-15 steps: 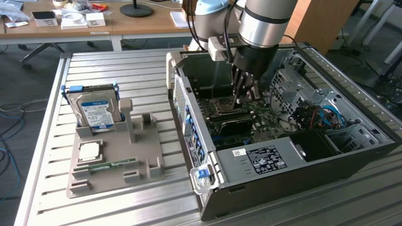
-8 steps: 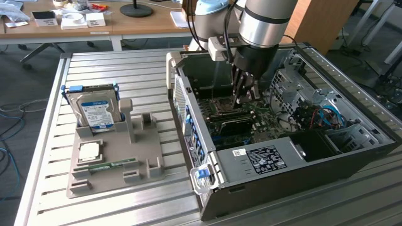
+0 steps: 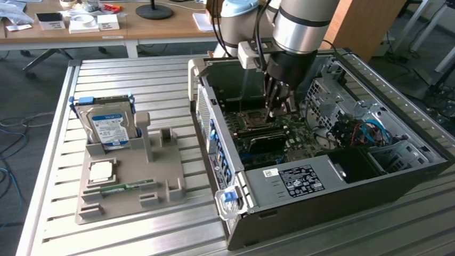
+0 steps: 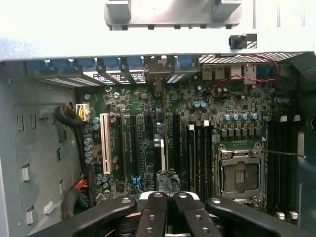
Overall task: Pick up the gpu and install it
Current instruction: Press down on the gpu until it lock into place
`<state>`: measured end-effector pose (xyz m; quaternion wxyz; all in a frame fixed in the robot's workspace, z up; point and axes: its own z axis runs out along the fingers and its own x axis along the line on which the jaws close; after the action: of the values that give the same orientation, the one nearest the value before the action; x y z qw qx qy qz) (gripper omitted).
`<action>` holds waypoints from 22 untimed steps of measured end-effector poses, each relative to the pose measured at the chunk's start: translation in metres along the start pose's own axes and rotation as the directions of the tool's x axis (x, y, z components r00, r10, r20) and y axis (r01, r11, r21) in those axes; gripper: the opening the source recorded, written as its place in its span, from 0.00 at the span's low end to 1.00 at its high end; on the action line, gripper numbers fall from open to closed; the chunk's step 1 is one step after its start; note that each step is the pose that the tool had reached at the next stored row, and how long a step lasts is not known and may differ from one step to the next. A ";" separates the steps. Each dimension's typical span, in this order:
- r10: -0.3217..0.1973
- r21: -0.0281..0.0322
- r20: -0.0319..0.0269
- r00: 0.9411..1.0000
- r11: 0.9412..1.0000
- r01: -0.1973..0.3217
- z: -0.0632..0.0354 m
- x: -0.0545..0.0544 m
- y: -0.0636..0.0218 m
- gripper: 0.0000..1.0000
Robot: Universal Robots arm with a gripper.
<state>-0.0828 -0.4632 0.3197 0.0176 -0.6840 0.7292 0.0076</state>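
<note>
My gripper [image 3: 278, 109], fingers shut together, hangs inside the open PC case [image 3: 398, 184] with the gpu [image 4: 159, 148] edge-on just beneath it, standing among the motherboard [image 4: 232, 106] slots; whether it is fully seated I cannot tell, 1 step seemingly near done.

We see the gripper [image 3: 279, 106] sunk into the open computer case [image 3: 398, 181], its fingertips in plain view above the motherboard; in the wrist view the closed fingers [image 4: 158, 217] run off the picture's edge and cover at most the near end of the gpu [image 4: 167, 181], yet we cannot tell whether it sits in a slot. The arm [image 3: 302, 24] is cut off above
</note>
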 end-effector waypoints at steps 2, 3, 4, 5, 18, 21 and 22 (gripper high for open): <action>0.000 0.000 0.000 1.000 1.000 0.000 0.0024 0.000 -0.0001 0.11; 0.000 0.000 0.000 1.000 1.000 0.000 0.0041 0.000 -0.0001 0.11; 0.000 0.000 0.000 1.000 1.000 0.000 0.0061 0.000 0.0000 0.11; 0.000 0.000 0.000 1.000 1.000 0.000 0.0078 0.000 0.0000 0.11; 0.000 0.000 0.000 1.000 1.000 0.000 0.0200 0.001 0.0010 0.11; 0.000 0.000 0.000 1.000 1.000 0.000 0.0231 0.001 0.0013 0.11; 0.000 0.000 0.000 1.000 1.000 0.000 0.0231 0.001 0.0013 0.11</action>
<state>-0.0838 -0.4632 0.2966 0.0175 -0.6841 0.7291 0.0075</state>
